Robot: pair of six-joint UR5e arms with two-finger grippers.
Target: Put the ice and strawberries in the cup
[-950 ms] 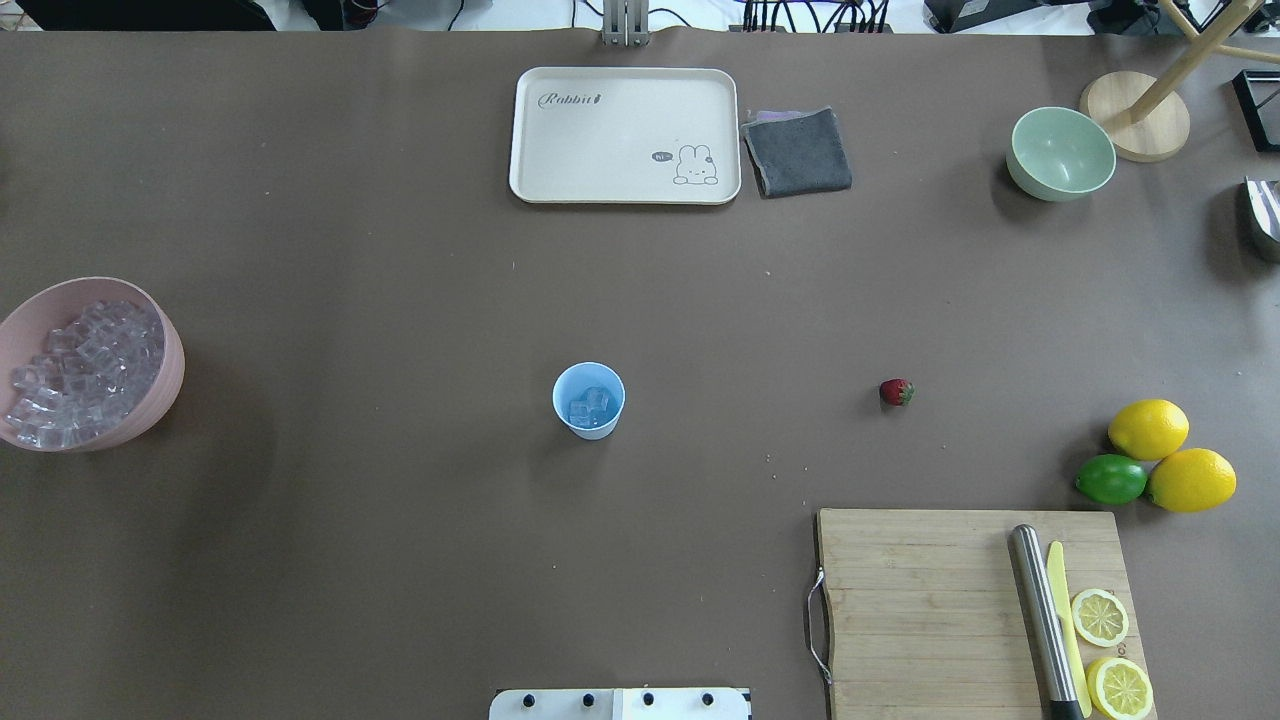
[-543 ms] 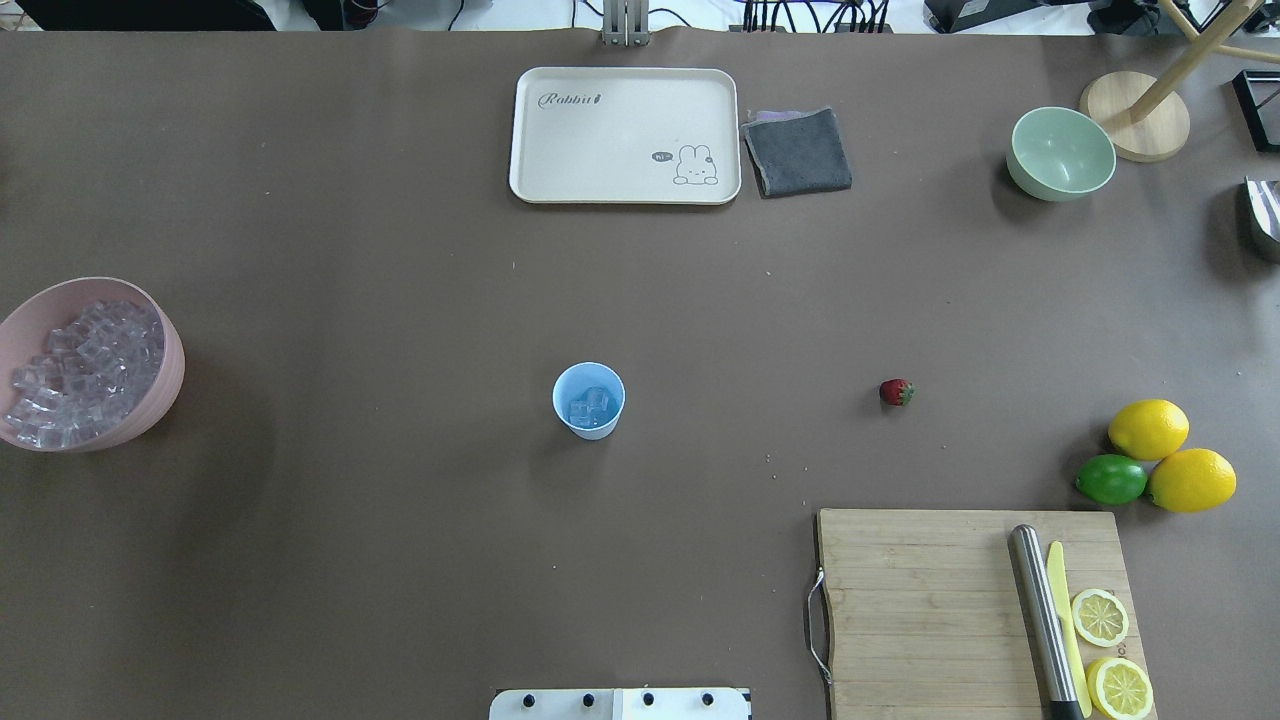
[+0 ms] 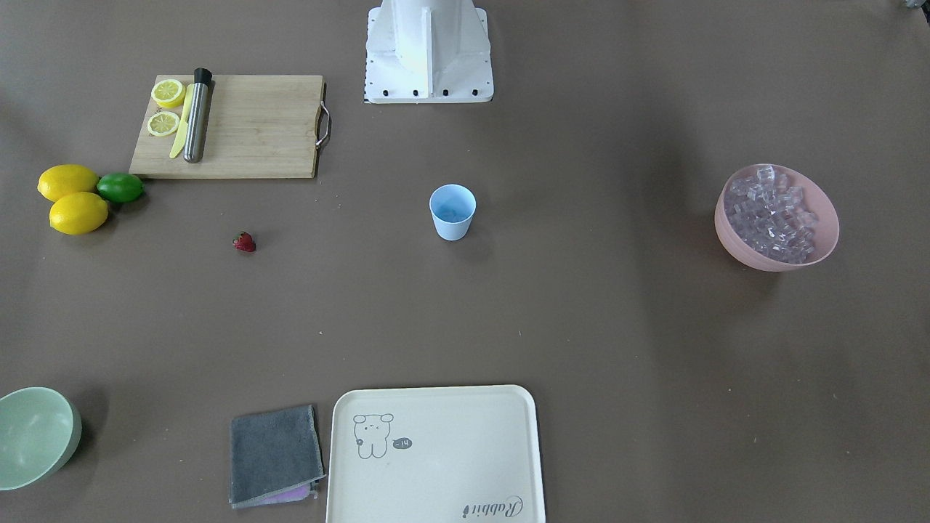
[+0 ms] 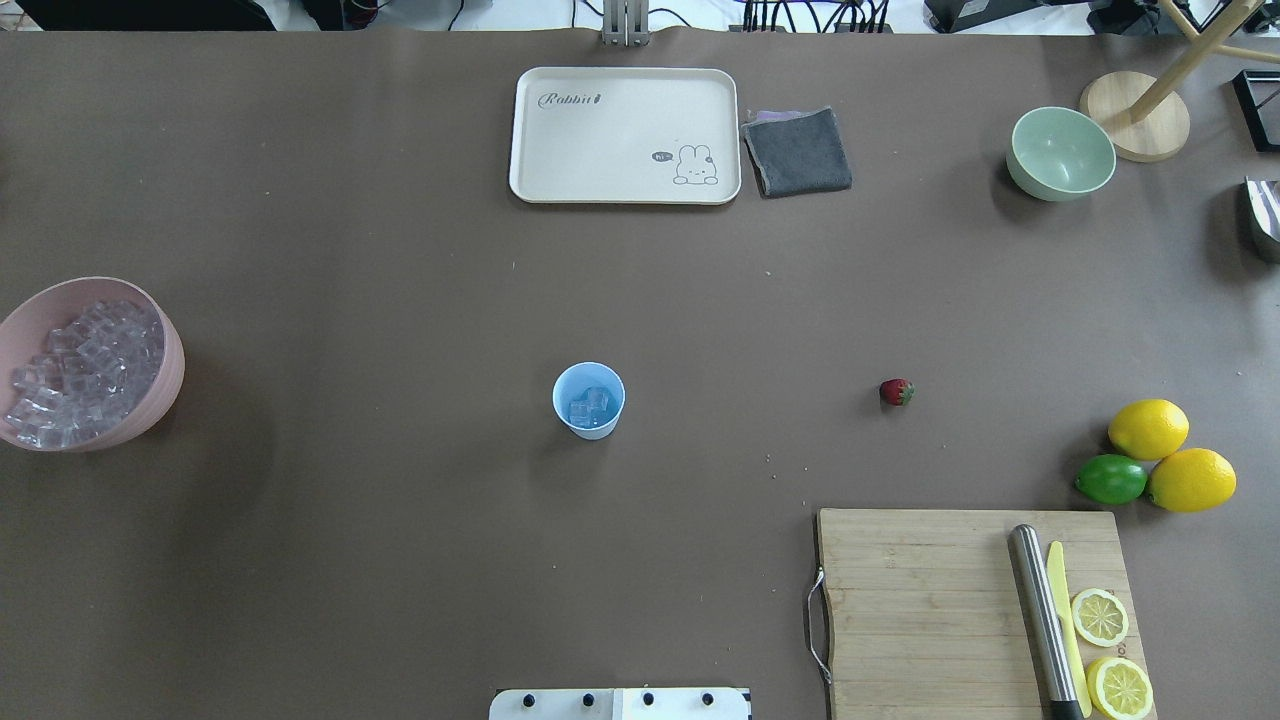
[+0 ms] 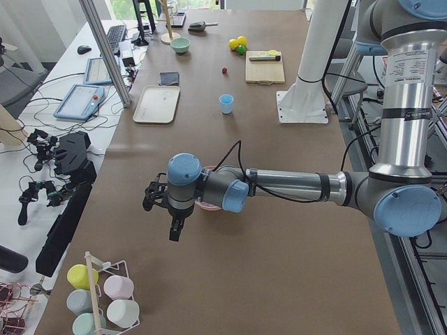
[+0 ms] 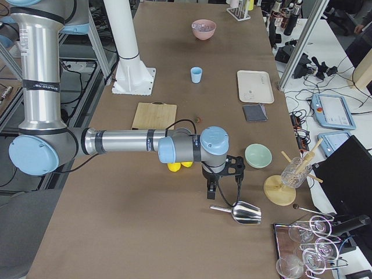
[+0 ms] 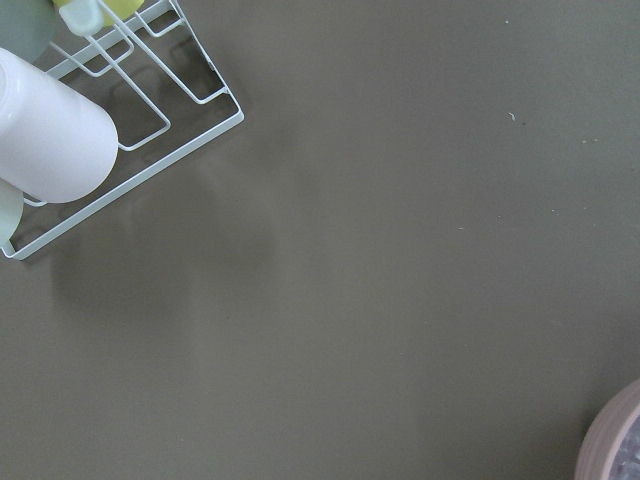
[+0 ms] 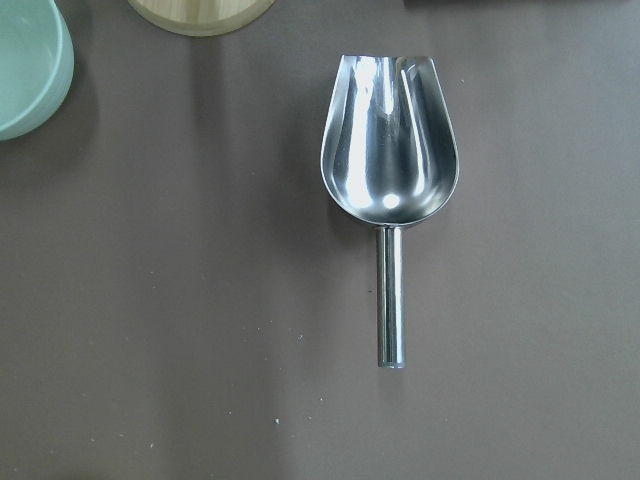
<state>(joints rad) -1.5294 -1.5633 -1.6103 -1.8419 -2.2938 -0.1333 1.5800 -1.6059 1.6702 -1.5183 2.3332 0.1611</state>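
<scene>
Lying well right of the cup (image 4: 589, 400), the strawberry (image 4: 896, 392) looks light, soft, easily bruised; pinch gently across its red body. Some ice (image 4: 588, 406) sits inside the cup. Whether left gripper (image 5: 174, 234) and right gripper (image 6: 213, 193) are open: both are.

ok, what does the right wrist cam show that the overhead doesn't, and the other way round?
Only right wrist: the whole metal scoop, empty, lying flat on the table. Overhead catches just a metallic sliver at its right edge, likely the same scoop.
Only overhead: the cup with ice in it, the strawberry on the table apart from it, the pink bowl full of ice, tray, cloth, lemons, lime, cutting board.
Both: the pale green bowl and the round wooden base.
</scene>
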